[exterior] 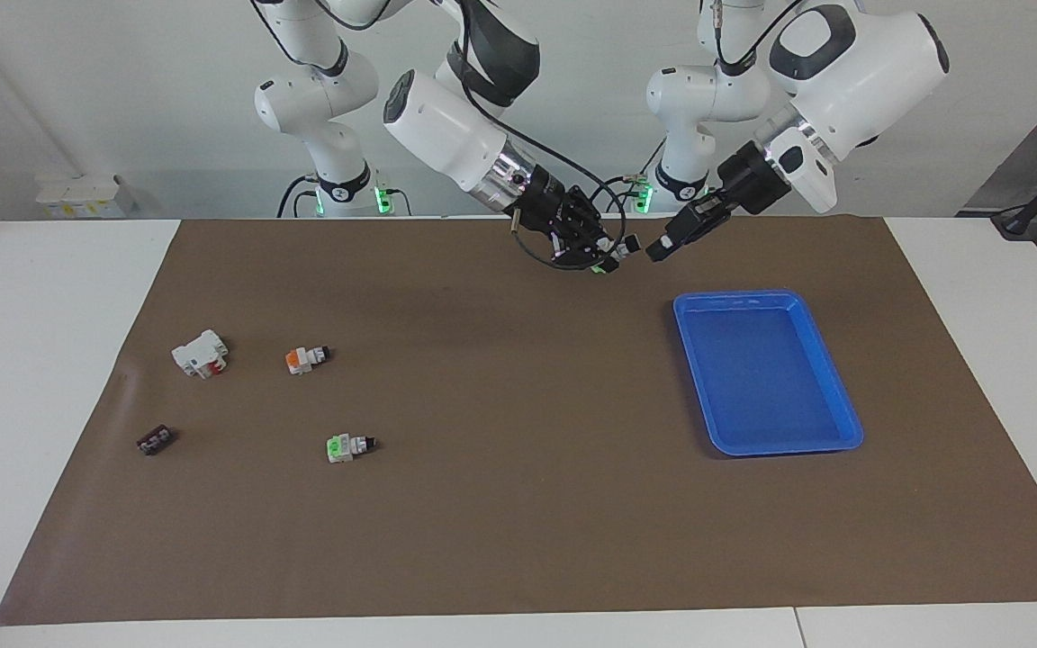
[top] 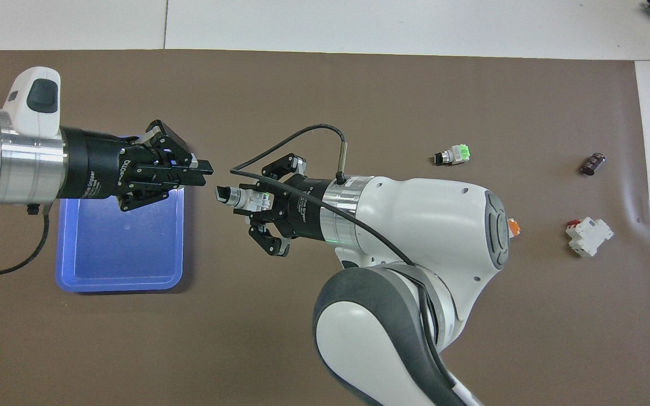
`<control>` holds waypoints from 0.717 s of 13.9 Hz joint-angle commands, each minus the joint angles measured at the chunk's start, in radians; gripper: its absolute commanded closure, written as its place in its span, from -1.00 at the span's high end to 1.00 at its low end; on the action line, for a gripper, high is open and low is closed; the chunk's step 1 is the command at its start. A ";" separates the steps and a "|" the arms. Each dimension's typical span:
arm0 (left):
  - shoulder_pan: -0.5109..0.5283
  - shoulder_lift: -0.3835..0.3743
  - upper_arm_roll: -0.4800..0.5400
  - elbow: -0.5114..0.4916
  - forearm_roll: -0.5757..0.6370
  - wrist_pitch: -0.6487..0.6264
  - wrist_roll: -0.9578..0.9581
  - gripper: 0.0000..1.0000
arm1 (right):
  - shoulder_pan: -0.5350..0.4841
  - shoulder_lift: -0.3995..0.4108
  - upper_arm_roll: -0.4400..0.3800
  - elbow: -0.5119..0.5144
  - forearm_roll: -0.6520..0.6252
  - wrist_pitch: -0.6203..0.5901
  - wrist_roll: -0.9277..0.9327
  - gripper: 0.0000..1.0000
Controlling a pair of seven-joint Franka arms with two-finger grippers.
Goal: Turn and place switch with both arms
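My right gripper (exterior: 608, 255) is shut on the switch (exterior: 619, 249), a small white block held up in the air over the brown mat beside the tray. In the overhead view the switch (top: 240, 197) sticks out of the right gripper (top: 253, 198), with its black knob toward the left gripper. Its pale-green end is back between the fingers. My left gripper (exterior: 662, 248) is raised over the tray's corner farthest from the robots. Its tip points at the knob across a small gap. In the overhead view the left gripper (top: 205, 167) has its fingers together and holds nothing.
An empty blue tray (exterior: 761, 378) (top: 122, 254) lies toward the left arm's end. Toward the right arm's end lie a bright-green-ended switch (exterior: 349, 445) (top: 453, 155), an orange-ended one (exterior: 305, 359), a white block with red (exterior: 201, 353) (top: 588, 235) and a small dark part (exterior: 155, 440) (top: 593, 163).
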State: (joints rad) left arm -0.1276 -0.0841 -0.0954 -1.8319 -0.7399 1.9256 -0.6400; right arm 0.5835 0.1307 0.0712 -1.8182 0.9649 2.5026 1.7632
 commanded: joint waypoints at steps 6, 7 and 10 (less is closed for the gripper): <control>-0.014 -0.054 -0.009 -0.078 -0.029 0.006 -0.067 -0.92 | 0.013 0.009 0.002 0.013 0.023 0.021 0.010 -1.00; -0.014 -0.054 -0.009 -0.075 -0.036 -0.009 -0.076 -0.94 | 0.013 0.009 0.002 0.013 0.023 0.021 0.010 -1.00; -0.012 -0.059 -0.009 -0.075 -0.036 -0.037 -0.078 -0.93 | 0.013 0.009 0.002 0.013 0.023 0.021 0.009 -1.00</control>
State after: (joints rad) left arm -0.1266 -0.1045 -0.1056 -1.8762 -0.7458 1.9199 -0.6985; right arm 0.5943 0.1294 0.0698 -1.8182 0.9649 2.5070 1.7633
